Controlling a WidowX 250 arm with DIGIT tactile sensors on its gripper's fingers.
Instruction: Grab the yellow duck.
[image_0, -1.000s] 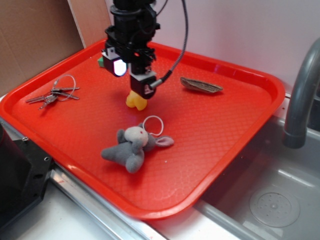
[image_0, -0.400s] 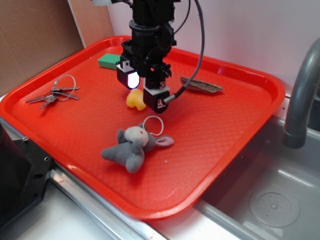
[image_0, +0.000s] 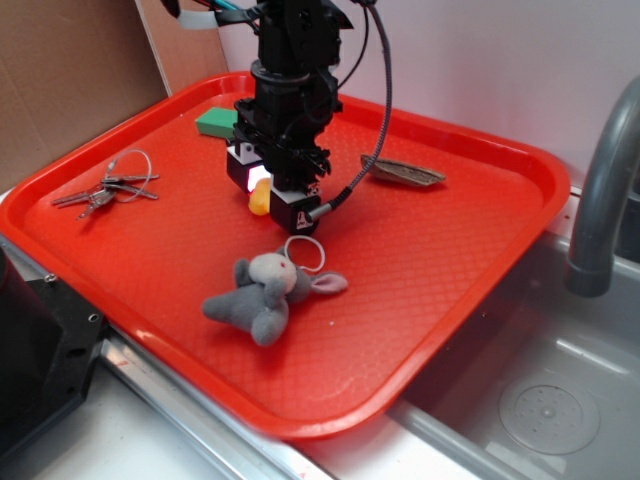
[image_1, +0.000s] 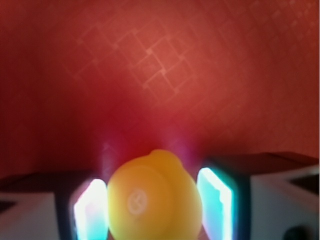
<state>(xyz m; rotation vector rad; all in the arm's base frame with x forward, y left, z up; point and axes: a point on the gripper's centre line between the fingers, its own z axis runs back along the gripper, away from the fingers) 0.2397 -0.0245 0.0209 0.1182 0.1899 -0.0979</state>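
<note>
The gripper (image_0: 268, 192) has dropped lower over the yellow duck (image_0: 259, 196); its fingers (image_1: 216, 196) now flank the toy, spread and not yet closed; the grab looks imminent

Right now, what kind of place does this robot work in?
Probably a kitchen-style sink counter: a grey faucet curves over a metal sink basin with a drain, and the red tray sits beside it.

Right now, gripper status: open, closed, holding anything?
Gripper: fingers on either side of the yellow duck; whether they clamp it cannot be told.
</note>
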